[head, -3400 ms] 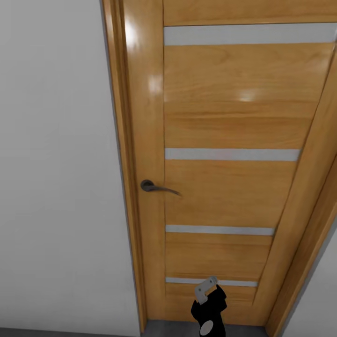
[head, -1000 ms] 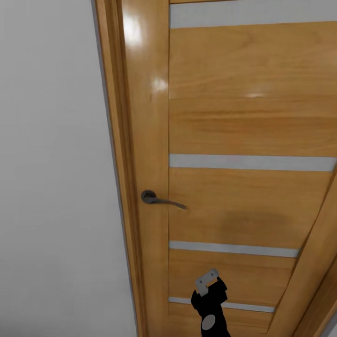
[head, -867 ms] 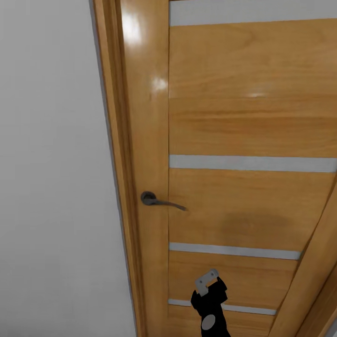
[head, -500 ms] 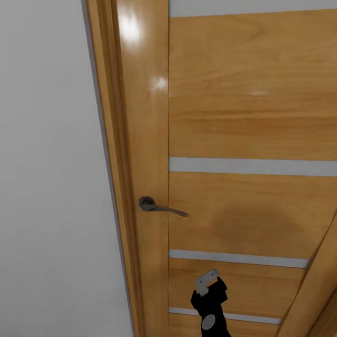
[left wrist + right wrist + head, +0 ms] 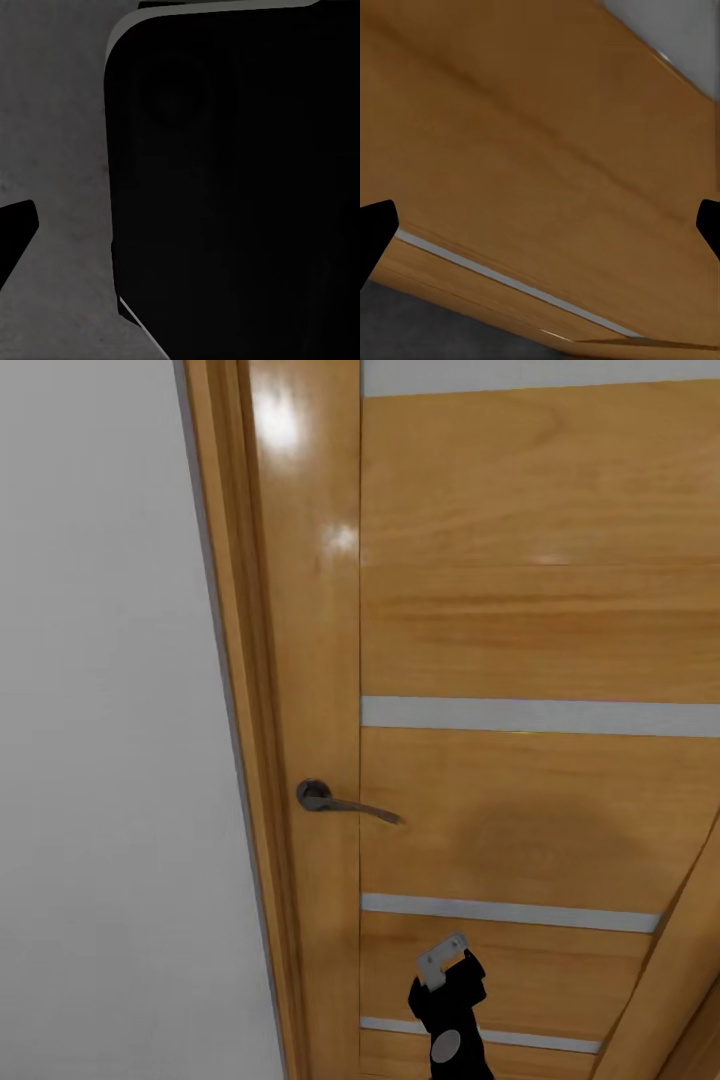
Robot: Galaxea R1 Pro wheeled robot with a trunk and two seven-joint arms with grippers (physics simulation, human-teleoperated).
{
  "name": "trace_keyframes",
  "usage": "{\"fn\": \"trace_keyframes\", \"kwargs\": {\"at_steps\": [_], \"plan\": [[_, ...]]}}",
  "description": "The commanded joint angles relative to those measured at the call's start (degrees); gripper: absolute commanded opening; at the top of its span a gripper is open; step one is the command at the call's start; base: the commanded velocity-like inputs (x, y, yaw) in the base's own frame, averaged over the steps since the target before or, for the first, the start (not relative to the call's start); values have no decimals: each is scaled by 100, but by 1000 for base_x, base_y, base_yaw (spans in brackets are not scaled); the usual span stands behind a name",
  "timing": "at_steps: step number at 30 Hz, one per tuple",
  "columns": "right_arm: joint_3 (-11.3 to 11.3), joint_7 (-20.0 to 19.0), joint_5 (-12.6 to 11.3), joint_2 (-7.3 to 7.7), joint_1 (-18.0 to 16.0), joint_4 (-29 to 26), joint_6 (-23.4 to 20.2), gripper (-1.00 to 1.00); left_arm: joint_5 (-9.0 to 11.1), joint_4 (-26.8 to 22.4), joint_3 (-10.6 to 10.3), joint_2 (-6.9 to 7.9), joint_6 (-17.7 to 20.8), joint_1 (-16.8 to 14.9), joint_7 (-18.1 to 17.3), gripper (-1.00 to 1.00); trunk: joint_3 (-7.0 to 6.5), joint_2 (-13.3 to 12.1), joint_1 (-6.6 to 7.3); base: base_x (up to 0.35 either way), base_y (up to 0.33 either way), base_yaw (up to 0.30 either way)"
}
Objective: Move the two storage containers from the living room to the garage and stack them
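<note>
Here, the robot faces a closed wooden door [image 5: 520, 660] set in a pale grey-white wall [image 5: 100, 760].

The door is glossy honey-coloured wood with flat horizontal panels, thin grey strips [image 5: 540, 716] between them, and a dark curved lever handle [image 5: 340, 802]; the right arm's black end [image 5: 447, 1010] rises before its lower part; the right gripper [image 5: 540, 232] has its fingers wide apart, near the door bottom over dark grey floor [image 5: 420, 330]; the left wrist view shows rough speckled concrete and a black rounded body; its fingers' spacing I cannot tell.
</note>
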State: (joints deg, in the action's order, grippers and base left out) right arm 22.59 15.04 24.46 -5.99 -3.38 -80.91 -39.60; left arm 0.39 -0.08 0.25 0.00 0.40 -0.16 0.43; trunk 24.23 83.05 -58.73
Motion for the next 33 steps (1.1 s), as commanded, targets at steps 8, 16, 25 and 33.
{"fn": "trace_keyframes", "kwargs": {"at_steps": [8,16,25,33], "plan": [[9,17,14,-5,-373,-6,-142,100,4,-1,2,0,4,-2,3,100,5,3,0,0,0,0],[9,16,63,-7,-884,8,-600,100,5,-1,2,0,4,-2,4,100,5,3,0,0,0,0],[9,16,94,-8,-1214,13,-668,100,5,-1,2,0,4,-2,4,100,5,3,0,0,0,0],[9,11,103,-3,-1436,23,-674,100,4,-1,2,0,4,-2,2,100,5,3,0,0,0,0]]}}
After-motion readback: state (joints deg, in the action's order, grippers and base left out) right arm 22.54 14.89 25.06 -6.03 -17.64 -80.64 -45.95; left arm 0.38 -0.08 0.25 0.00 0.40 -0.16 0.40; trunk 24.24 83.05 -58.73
